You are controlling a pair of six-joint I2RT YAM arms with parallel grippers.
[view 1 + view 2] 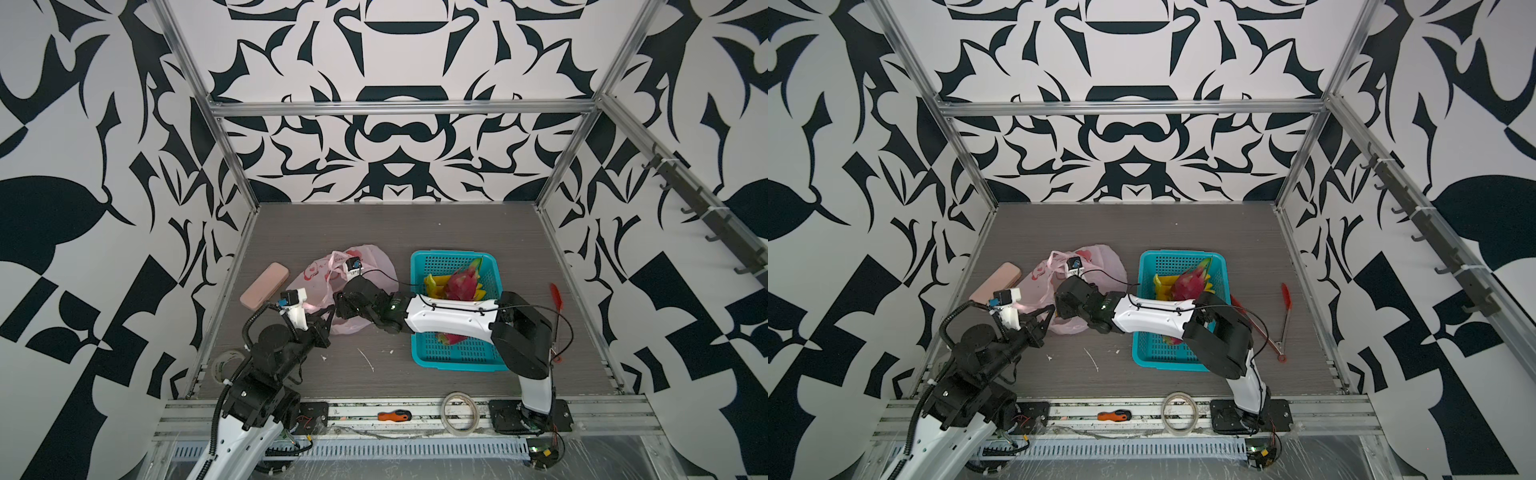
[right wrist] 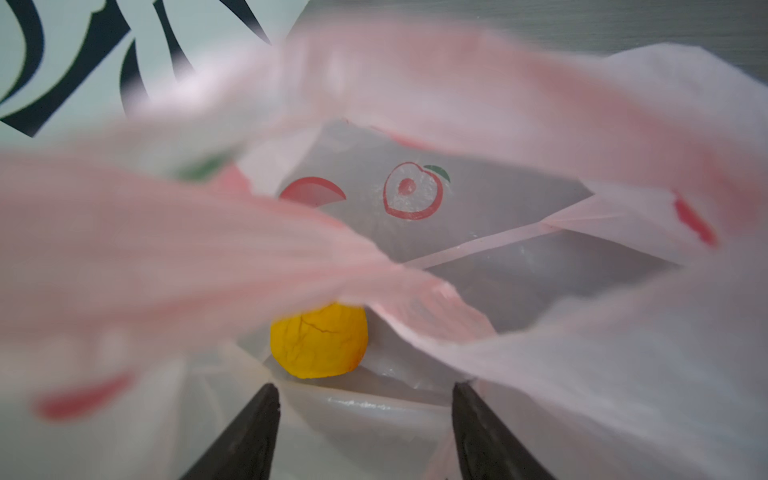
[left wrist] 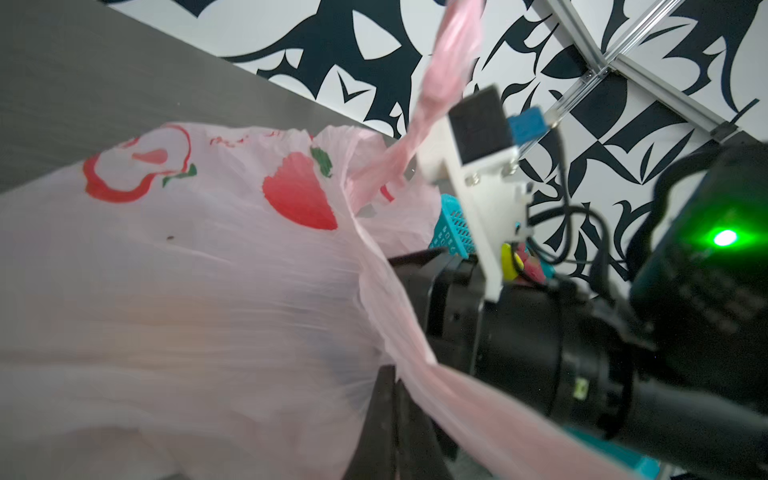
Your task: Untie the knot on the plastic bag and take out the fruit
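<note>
The pale-pink plastic bag [image 1: 374, 259] lies on the grey table, left of centre in both top views, with its mouth open. No knot is in view; its loop handles [image 1: 334, 262] hang loose and apart. My left gripper [image 3: 395, 372] is shut on the bag's near edge [image 1: 332, 308] and holds it up. My right gripper [image 2: 365, 388] is open inside the bag's mouth. A small round orange [image 2: 319, 347] rests just ahead of its fingertips, untouched. A banana bunch [image 1: 430, 284] and a dragon fruit [image 1: 463, 282] lie in the teal basket [image 1: 419, 266]. Another dragon fruit [image 1: 449, 338] shows under the right arm.
A pink case [image 1: 264, 284] lies left of the bag. Red tongs [image 1: 1285, 316] lie right of the basket. A tape roll [image 1: 458, 411] and an orange-handled screwdriver [image 1: 394, 414] sit on the front rail, another tape roll [image 1: 227, 361] by the left arm.
</note>
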